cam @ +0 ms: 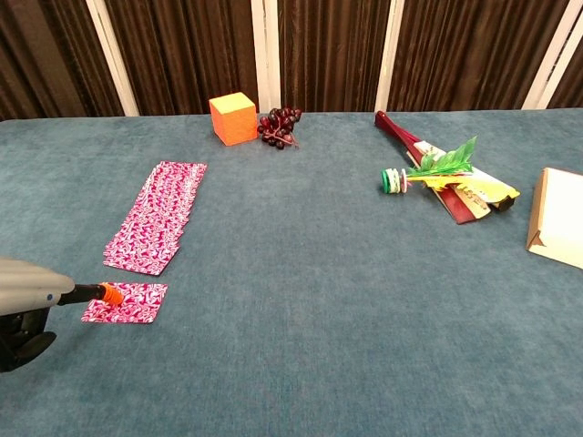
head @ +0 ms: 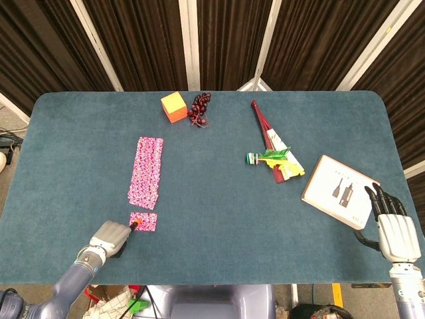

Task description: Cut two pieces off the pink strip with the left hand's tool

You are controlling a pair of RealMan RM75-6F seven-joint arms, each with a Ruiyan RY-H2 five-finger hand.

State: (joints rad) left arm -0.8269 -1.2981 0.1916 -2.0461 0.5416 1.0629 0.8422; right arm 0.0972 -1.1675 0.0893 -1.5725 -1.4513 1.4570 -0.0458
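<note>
The pink patterned strip [head: 147, 171] [cam: 155, 217] lies flat on the left of the blue table. A small cut-off pink piece [head: 143, 220] [cam: 126, 303] lies apart from the strip's near end. My left hand [head: 108, 239] [cam: 25, 303] grips a black tool whose orange tip [head: 134, 224] [cam: 110, 294] touches the left edge of that small piece. My right hand [head: 396, 229] hovers at the table's near right corner, fingers apart, holding nothing; the chest view does not show it.
An orange cube [head: 174, 106] and a bunch of dark grapes [head: 199, 107] sit at the back. A dark red stick with green and yellow items [head: 273, 152] lies right of centre. A white flat box [head: 340, 191] sits near my right hand.
</note>
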